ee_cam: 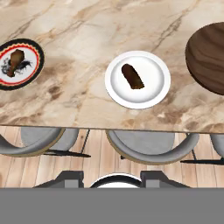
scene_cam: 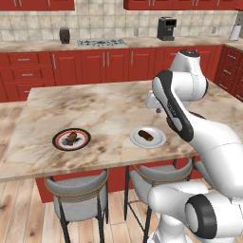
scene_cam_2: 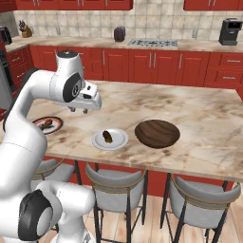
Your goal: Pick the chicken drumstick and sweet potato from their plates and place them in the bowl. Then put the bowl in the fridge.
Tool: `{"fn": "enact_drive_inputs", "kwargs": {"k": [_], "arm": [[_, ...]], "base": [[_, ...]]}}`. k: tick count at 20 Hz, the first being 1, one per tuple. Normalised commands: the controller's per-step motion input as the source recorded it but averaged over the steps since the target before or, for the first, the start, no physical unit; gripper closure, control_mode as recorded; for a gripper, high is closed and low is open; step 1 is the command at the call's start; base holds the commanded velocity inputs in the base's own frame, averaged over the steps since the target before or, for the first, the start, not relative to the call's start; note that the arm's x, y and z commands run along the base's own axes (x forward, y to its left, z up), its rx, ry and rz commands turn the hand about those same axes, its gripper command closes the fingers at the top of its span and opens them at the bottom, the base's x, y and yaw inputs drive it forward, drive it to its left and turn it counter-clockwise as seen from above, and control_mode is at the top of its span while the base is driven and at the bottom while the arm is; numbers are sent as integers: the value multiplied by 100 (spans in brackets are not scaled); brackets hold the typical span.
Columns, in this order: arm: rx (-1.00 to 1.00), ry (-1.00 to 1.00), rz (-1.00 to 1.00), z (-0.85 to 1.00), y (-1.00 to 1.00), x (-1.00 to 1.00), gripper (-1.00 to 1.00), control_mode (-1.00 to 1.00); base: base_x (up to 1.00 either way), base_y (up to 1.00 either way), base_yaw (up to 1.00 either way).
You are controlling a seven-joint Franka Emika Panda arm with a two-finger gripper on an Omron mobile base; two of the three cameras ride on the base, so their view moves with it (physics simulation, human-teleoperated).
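Note:
The chicken drumstick (scene_cam: 72,137) (scene_cam_2: 46,124) (ee_cam: 16,61) lies on the black-rimmed plate (scene_cam: 59,142) (ee_cam: 37,57) at the island's near left. The sweet potato (scene_cam: 146,135) (scene_cam_2: 108,136) (ee_cam: 132,77) rests on the plain white plate (scene_cam: 159,140) (scene_cam_2: 118,140) (ee_cam: 153,78) beside it. To the right of that plate stands the dark wooden bowl (scene_cam_2: 157,133) (ee_cam: 208,57), with nothing in it. My gripper (scene_cam: 158,110) (scene_cam_2: 79,110) (ee_cam: 112,177) hangs open high above the island, over the white plate, holding nothing. The fridge is out of view.
Grey stools (scene_cam: 78,190) (scene_cam_2: 114,187) stand tucked under the island's near edge (ee_cam: 109,124). Red cabinets (scene_cam: 104,64), a cooktop (scene_cam: 102,42) and a coffee machine (scene_cam: 166,28) line the back wall. Bare marble stretches across the far half of the island (scene_cam_2: 190,104).

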Motion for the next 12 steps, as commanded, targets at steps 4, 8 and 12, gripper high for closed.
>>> {"fn": "enact_drive_inputs", "kwargs": {"k": [4,8,12], "arm": [[-2,2,0,-3,0,0,-100,-100],[-2,3,0,-14,-4,0,-100,-100],[-2,1,5,-19,-15,1,-100,-100]], "base": [[0,0,0],[0,0,0],[0,0,0]]}}
